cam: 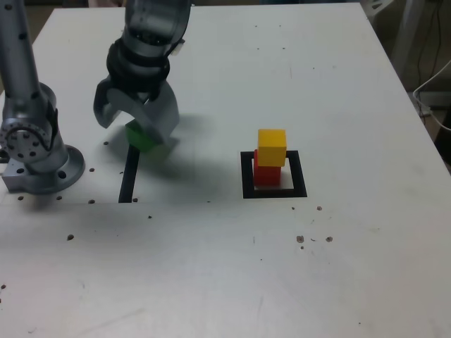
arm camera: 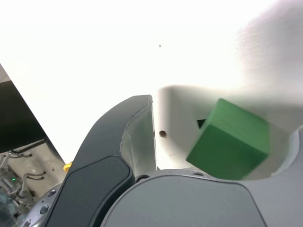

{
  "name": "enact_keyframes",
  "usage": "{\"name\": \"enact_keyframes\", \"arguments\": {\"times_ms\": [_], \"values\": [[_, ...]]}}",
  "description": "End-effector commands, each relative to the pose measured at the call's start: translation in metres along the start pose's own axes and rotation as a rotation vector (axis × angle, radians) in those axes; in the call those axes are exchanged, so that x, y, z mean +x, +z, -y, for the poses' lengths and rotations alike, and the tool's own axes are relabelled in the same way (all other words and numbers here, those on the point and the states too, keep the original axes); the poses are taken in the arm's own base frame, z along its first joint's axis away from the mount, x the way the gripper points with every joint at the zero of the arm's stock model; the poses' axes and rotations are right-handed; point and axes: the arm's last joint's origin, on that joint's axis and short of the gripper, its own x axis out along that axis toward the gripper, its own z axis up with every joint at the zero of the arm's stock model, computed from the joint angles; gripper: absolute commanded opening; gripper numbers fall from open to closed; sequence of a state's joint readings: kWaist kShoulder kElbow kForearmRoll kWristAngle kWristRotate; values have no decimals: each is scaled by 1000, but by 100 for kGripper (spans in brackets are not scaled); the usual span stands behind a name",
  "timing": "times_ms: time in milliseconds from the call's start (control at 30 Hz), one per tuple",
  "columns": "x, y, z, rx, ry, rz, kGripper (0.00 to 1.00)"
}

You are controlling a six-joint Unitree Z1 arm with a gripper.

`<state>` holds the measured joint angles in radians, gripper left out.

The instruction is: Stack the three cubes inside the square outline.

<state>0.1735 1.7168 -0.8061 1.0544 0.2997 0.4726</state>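
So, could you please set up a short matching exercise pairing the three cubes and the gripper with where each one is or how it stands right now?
Things:
1. yellow cube
2. red cube
3. green cube
4. gripper

Places or states:
A. bottom of the stack, inside the square outline
B. open, jaws on either side of a cube
C. between the jaws, beside the black tape strip
D. on top of another cube

Pairs: 1-D, 2-A, 3-C, 4-B

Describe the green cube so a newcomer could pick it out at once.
On the white table, find the arm's gripper at the exterior view's left. The green cube sits between its open jaws, beside a straight black tape strip. It is the only unstacked cube, outside the square outline.
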Motion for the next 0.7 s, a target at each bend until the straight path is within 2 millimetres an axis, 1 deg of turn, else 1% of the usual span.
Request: {"name": "enact_keyframes", "arguments": {"times_ms": [0, 200, 300, 433, 667], "values": [[2, 1, 0, 1, -4, -2, 81], [2, 5, -2, -15, 13, 45, 56], [1, 7, -3, -23, 23, 68, 46], [1, 8, -4, -27, 25, 80, 36], [0, 10, -4, -30, 29, 90, 22]]}}
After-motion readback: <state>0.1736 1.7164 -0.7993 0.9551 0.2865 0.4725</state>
